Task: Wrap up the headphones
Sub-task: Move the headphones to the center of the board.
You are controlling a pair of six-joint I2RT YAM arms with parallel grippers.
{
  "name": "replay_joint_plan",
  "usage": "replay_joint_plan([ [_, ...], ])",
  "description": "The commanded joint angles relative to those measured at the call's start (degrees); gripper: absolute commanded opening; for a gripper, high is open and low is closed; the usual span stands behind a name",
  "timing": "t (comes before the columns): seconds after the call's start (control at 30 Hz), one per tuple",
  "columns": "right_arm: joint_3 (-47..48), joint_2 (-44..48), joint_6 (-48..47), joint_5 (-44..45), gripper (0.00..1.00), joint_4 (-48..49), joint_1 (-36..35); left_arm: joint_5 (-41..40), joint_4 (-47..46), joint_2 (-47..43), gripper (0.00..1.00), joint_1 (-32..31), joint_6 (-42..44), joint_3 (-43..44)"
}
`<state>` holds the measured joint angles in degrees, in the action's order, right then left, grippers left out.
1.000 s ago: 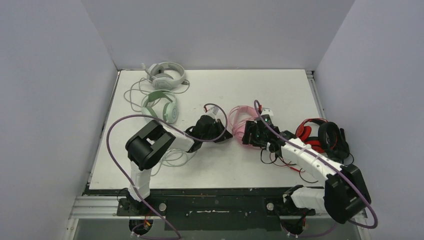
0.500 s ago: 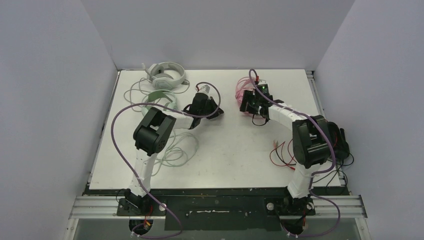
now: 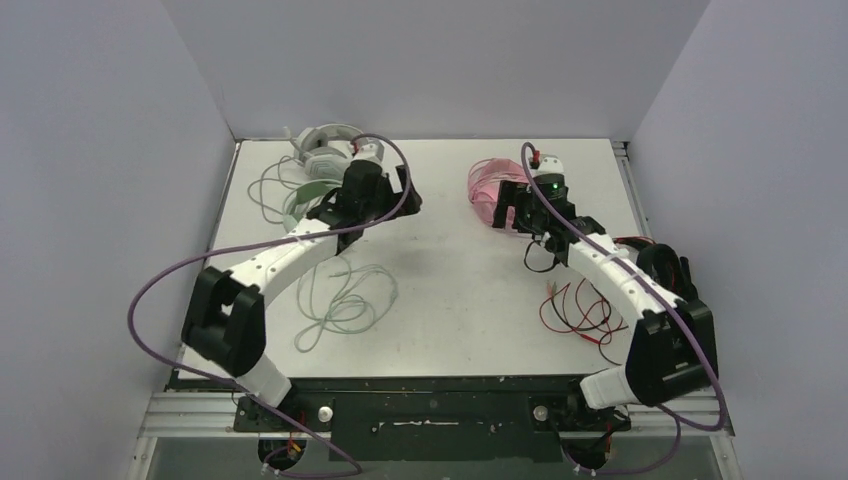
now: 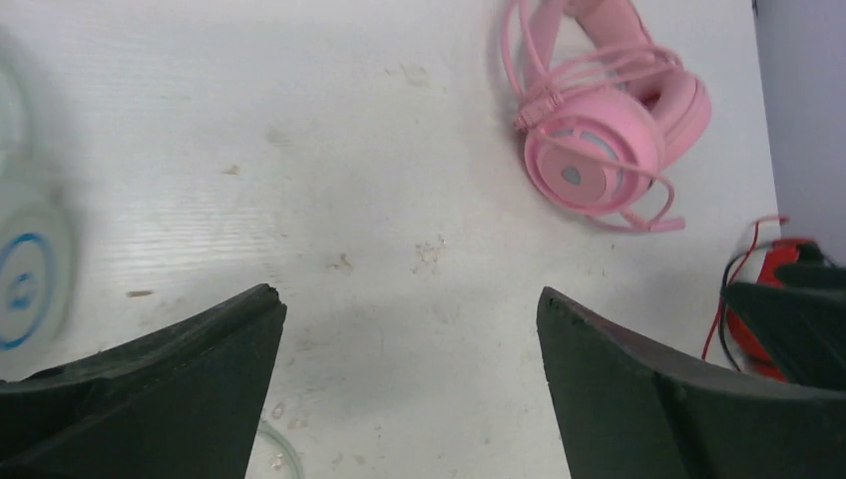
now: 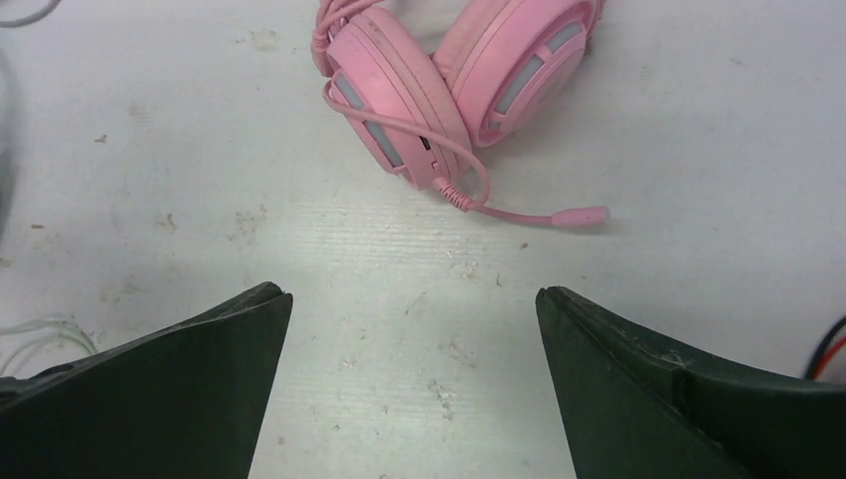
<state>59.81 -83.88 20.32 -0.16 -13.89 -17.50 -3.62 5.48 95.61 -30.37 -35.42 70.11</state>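
The pink headphones (image 3: 492,188) lie on the surface (image 3: 450,300), cable looped over them; the right jaws hang spread and empty just beside them; the left jaws, likewise released, hover well left, by the green headphones (image 3: 297,205) and white headphones (image 3: 322,142).

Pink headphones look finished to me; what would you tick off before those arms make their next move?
1. Pink headphones, cable wound around the cups: ok.
2. Right pincer open and clear of them: ok.
3. Left pincer open and empty: ok.
4. Green cable wrapped: not ok, it sprawls loose.
5. White headphones, cable wrapped: cannot tell, they are partly hidden.
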Motion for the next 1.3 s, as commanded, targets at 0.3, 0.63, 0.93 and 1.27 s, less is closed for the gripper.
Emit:
replay_joint_plan([
  [0.3,-6.11,15.44,1.92,6.97,1.00,-5.01,-1.18,-8.86,16.12,-25.82,0.94,25.89,-1.65,-13.30],
  [0.63,-9.44,20.19,0.98,3.38,1.00,-3.97,-1.47,-8.80,16.47,-12.18,0.97,35.71,-1.65,-6.07],
  [0.93,-12.28,24.36,0.68,0.72,1.00,-3.11,-1.58,3.23,11.01,-2.70,0.93,35.82,-0.45,-4.58],
  [1.27,-14.69,27.03,-1.27,-8.23,1.00,-3.74,-1.83,4.06,14.63,-0.60,0.38,31.35,8.48,-3.80],
])
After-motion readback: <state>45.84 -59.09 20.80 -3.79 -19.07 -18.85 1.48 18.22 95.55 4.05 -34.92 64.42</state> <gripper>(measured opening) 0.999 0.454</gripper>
